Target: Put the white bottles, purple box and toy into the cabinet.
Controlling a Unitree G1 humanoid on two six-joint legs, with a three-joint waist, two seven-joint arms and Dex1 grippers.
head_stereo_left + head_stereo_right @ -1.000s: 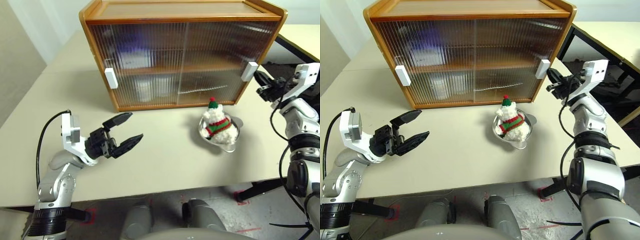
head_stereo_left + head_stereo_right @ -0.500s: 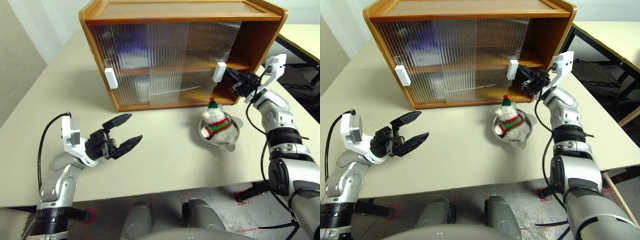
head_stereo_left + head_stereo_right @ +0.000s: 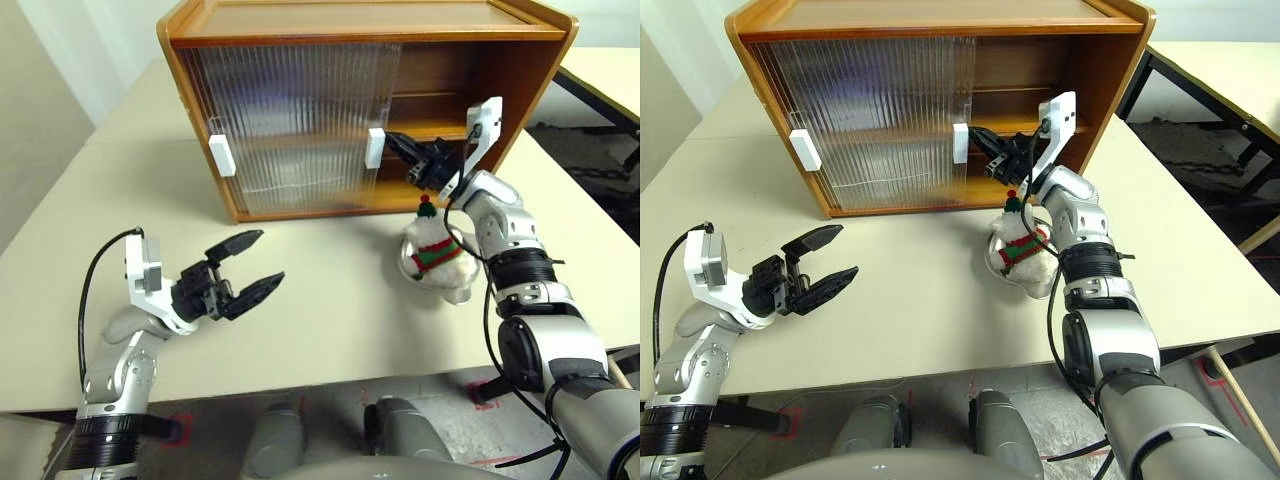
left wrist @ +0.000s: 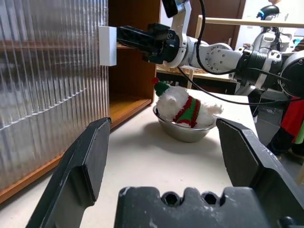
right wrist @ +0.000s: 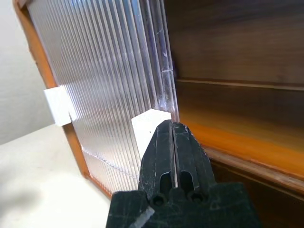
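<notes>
Beige tabletop (image 3: 330,320) carries everything we work with, and we take the cabinet (image 3: 360,30) at its far side as our landmark. In front of the cabinet's left end and well apart from it, our left gripper (image 3: 245,268) hovers above the table with its fingers spread wide and nothing between them. Both ribbed sliding doors are stacked over the cabinet's left half, the left door's handle (image 3: 221,156) near its left edge, so the right half stands open with two bare wooden shelves showing. At the right door's white handle (image 3: 960,143), near the cabinet's middle, our right gripper (image 3: 400,146) has its fingers pressed fully together, gripping nothing, with its tip against the handle's edge. Just in front of the cabinet's open right half, the toy (image 3: 437,243) sits in a silver bowl (image 3: 425,278), directly beneath our right forearm. We judge the chief risk to be that forearm: if it drops or swings back low, it could catch the toy's green hat and tip the bowl. The closed fingertips could also slip off the handle.
</notes>
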